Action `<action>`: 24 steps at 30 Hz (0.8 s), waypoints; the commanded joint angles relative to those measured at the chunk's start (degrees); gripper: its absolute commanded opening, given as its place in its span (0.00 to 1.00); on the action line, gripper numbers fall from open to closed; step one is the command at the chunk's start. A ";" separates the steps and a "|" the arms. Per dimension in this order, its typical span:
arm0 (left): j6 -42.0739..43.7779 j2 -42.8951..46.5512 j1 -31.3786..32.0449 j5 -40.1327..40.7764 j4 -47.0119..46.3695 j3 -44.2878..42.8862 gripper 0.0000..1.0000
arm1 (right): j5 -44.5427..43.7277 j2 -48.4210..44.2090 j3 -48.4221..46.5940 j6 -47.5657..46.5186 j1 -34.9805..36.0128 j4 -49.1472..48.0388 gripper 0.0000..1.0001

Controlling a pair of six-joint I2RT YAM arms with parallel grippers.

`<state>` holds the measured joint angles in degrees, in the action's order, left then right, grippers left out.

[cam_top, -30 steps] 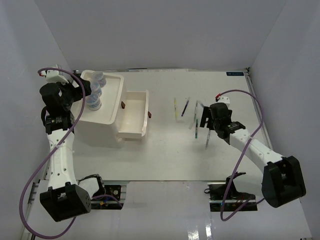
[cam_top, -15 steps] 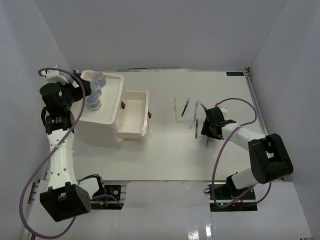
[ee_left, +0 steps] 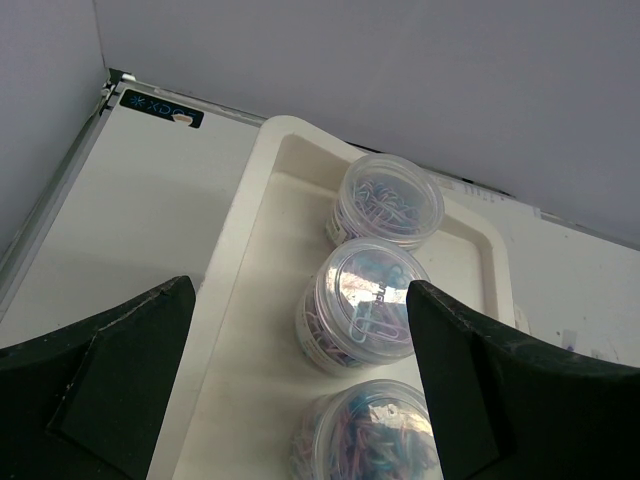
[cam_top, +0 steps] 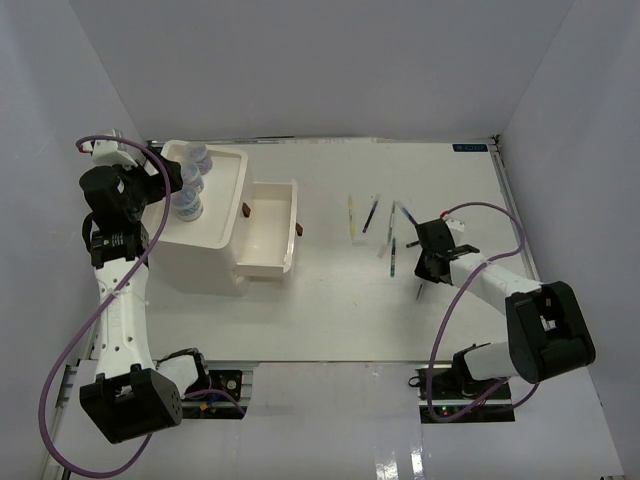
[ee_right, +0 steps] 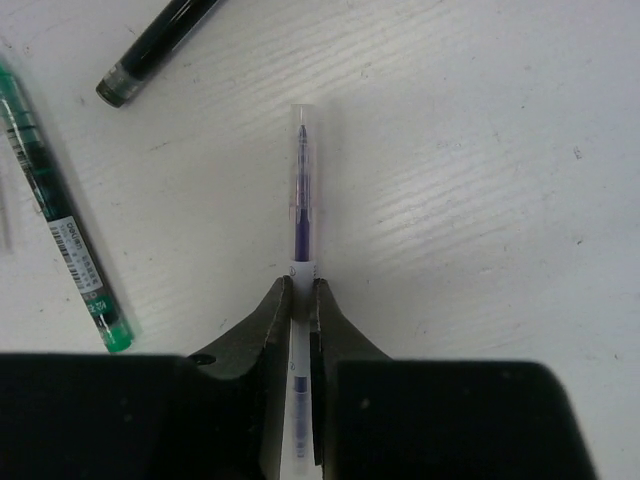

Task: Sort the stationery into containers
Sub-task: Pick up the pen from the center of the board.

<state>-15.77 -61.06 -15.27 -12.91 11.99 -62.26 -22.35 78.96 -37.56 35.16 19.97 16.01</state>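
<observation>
My right gripper [ee_right: 300,285] [cam_top: 428,262] is low over the table and shut on a clear pen [ee_right: 300,190] with dark blue ink, whose tip sticks out ahead of the fingers. A green pen [ee_right: 62,225] [cam_top: 393,257] lies to its left and a dark pen [ee_right: 160,45] further ahead. Yellow [cam_top: 351,217] and dark blue [cam_top: 370,215] pens lie nearby. My left gripper [ee_left: 300,288] [cam_top: 170,180] hangs open above the white box's top tray [ee_left: 245,300] [cam_top: 222,220], where three clear jars [ee_left: 388,200] [ee_left: 365,305] [ee_left: 370,430] stand in a row.
One white drawer [cam_top: 268,232] is pulled out to the right of the box, and nothing shows inside it. Brown knobs [cam_top: 246,210] [cam_top: 300,230] show on the drawers. The table's right edge [cam_top: 510,210] and back wall are well away from the pens.
The right gripper has come down over the pens and closed from open onto the clear pen. The left arm and the jars have not moved.
</observation>
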 commanded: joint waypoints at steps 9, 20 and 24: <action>-0.40 1.73 -0.20 -0.37 -0.21 0.30 0.98 | 13.47 -12.96 -9.94 -3.78 5.77 -1.60 0.08; -0.40 1.99 -0.29 -0.28 -0.39 0.56 0.98 | 13.21 9.18 -42.22 2.01 24.15 -6.07 0.14; -0.14 1.82 -0.20 0.07 -0.47 0.65 0.98 | 12.33 19.45 -53.12 2.99 28.19 -6.17 0.15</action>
<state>-15.94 -60.90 -15.27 -12.91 11.97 -62.22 -9.21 93.19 -84.86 36.05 46.09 11.57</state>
